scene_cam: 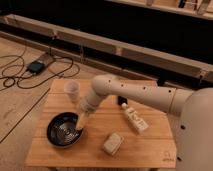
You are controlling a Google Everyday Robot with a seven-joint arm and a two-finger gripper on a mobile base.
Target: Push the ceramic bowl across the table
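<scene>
The ceramic bowl (63, 131) is round, shallow and glossy black with pale rings inside. It sits on the front left part of the light tan wooden table (145, 145). My white arm reaches in from the right and bends down to the bowl. My gripper (80, 123) is at the bowl's right rim, touching or just over it.
A small pale cup (72, 90) stands at the table's back left, just behind the arm. A white bottle (135, 119) lies right of centre. A pale wrapped packet (112, 143) lies near the front edge. Cables and a dark box (35, 66) lie on the floor at left.
</scene>
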